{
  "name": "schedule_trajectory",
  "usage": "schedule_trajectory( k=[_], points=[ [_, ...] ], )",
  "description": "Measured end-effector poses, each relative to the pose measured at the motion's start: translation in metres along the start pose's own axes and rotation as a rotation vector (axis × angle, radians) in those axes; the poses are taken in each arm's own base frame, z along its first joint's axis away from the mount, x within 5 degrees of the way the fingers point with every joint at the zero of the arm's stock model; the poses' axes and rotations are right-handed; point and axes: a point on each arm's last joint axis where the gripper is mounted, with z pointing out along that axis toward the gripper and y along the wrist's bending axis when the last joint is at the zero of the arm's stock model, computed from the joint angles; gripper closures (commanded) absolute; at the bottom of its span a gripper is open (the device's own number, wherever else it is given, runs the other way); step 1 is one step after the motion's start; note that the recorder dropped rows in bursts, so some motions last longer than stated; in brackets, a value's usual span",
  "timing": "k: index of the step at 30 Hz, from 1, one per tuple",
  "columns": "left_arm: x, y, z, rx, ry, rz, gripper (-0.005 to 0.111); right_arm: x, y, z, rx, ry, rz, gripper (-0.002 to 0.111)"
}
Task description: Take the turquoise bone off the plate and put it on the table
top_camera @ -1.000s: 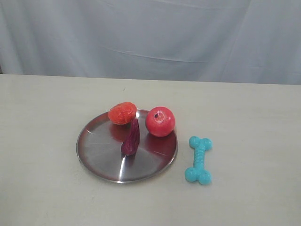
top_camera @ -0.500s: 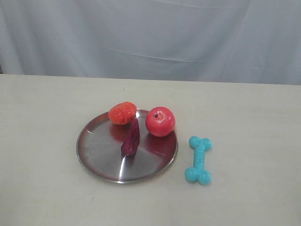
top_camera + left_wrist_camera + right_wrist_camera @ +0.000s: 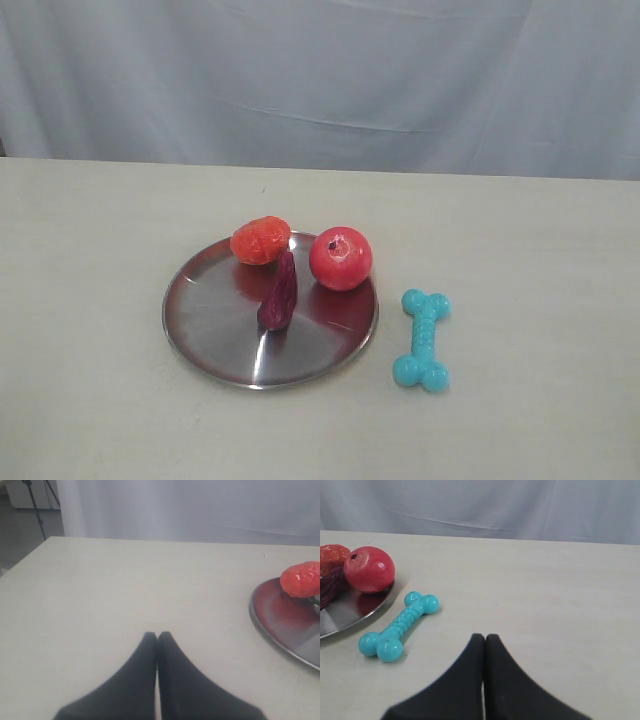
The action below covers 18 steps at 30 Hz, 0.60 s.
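The turquoise bone lies flat on the beige table, just right of the silver plate and apart from its rim. The right wrist view shows the bone beside the plate. My right gripper is shut and empty, hovering over bare table away from the bone. My left gripper is also shut and empty, over the table beside the plate. Neither gripper appears in the exterior view.
On the plate rest a red apple, an orange-red crinkled fruit and a dark purple elongated piece. A white curtain hangs behind the table. A tripod stands past the table's far left edge.
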Motion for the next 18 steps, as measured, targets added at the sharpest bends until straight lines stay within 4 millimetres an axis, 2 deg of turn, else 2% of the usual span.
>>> schedule_trajectory(
  k=[18],
  points=[
    [0.0,0.0,0.0,0.0,0.0,0.0,0.107,0.0,0.0,0.0,0.0,0.0,0.012,0.109]
  ],
)
